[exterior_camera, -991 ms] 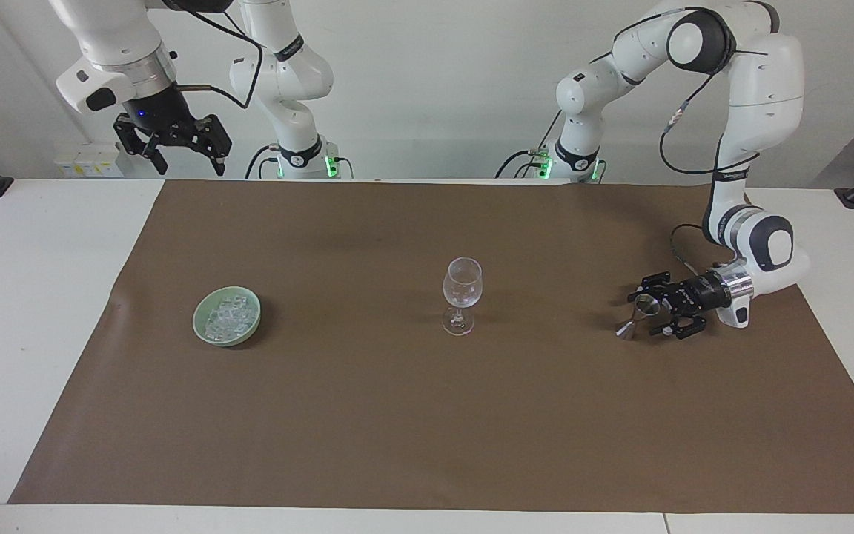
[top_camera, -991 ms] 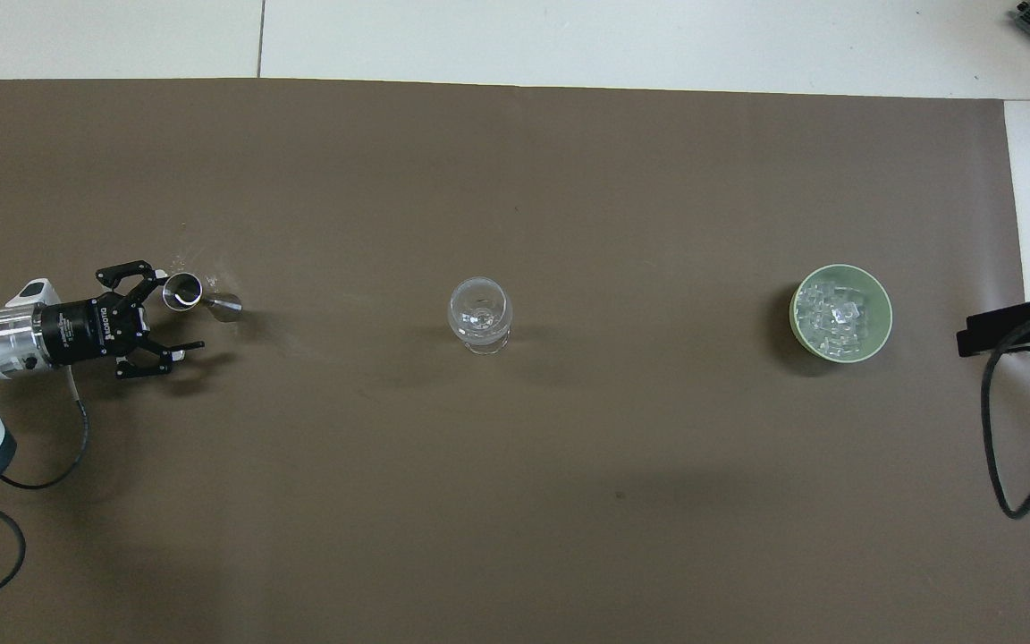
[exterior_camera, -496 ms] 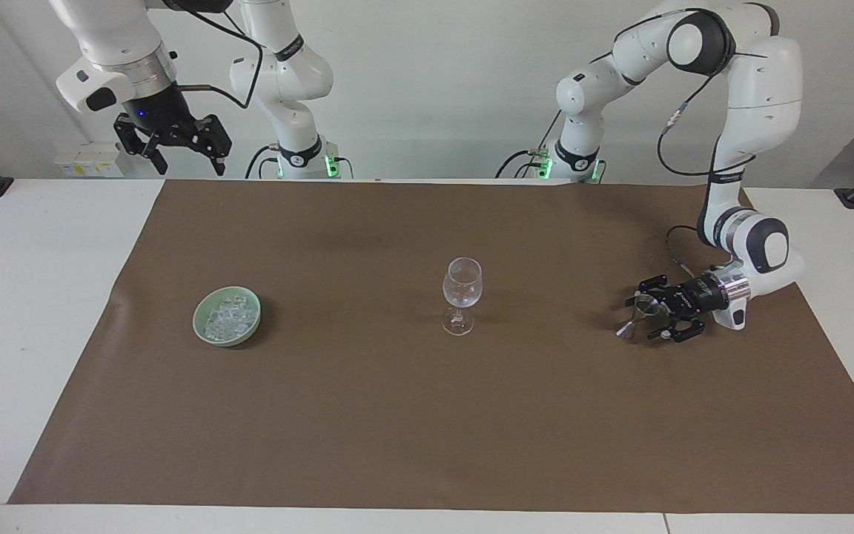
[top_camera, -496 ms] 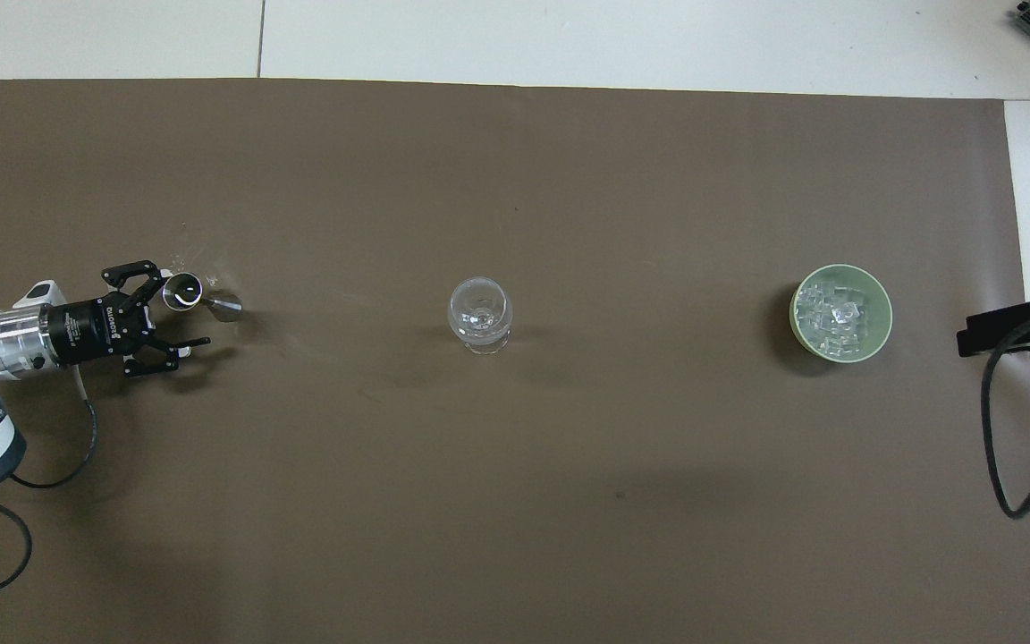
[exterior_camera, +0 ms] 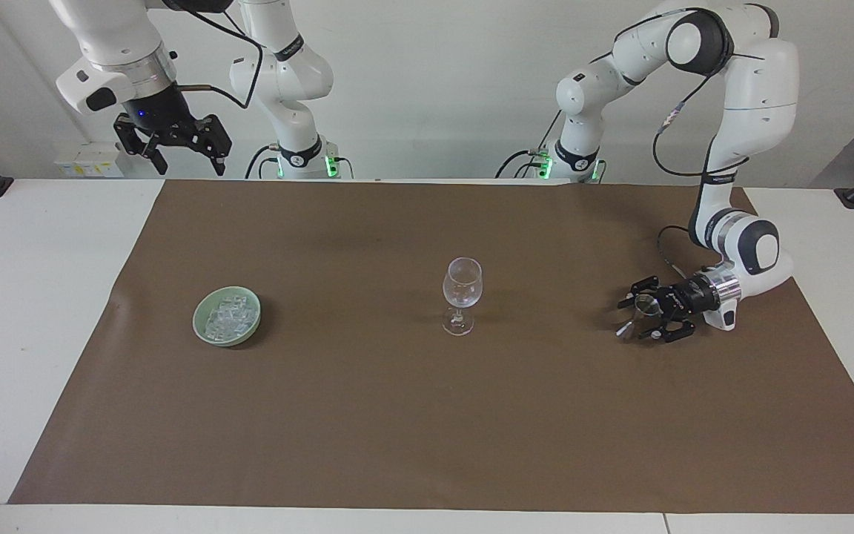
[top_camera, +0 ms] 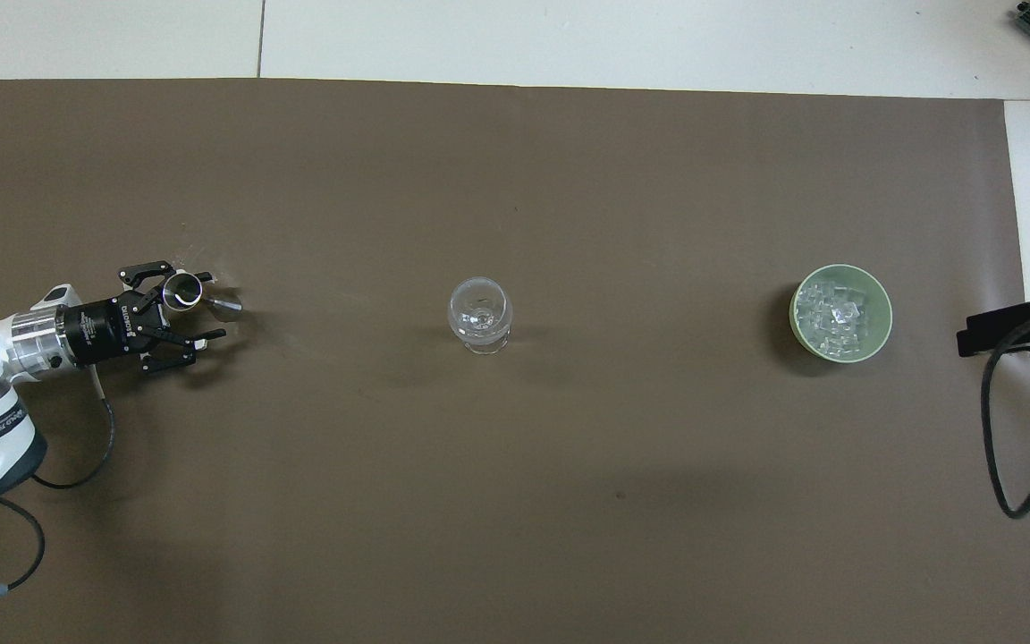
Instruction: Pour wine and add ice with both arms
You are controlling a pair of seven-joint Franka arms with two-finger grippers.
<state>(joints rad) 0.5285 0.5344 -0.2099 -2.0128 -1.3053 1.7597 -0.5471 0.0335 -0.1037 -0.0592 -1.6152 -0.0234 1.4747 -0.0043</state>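
A small metal jigger (exterior_camera: 637, 310) (top_camera: 184, 290) stands on the brown mat toward the left arm's end of the table. My left gripper (exterior_camera: 631, 320) (top_camera: 213, 305) lies low and level at it, open, one finger on each side. An empty clear wine glass (exterior_camera: 462, 292) (top_camera: 479, 313) stands upright mid-table. The ice (exterior_camera: 228, 314) (top_camera: 831, 313) is heaped in a green bowl (exterior_camera: 196, 322) (top_camera: 885, 315) toward the right arm's end. My right gripper (exterior_camera: 190, 165) waits raised and open over the table's edge by its base. Wine is out of view.
The brown mat (exterior_camera: 427, 430) (top_camera: 515, 501) covers most of the white table (exterior_camera: 34, 311). A black cable (top_camera: 998, 447) of the right arm hangs over the mat's edge beside the bowl.
My left gripper has slid along the mat toward the glass, bringing its fingers around the jigger, and they have narrowed. Jigger, glass, bowl and right arm have not moved.
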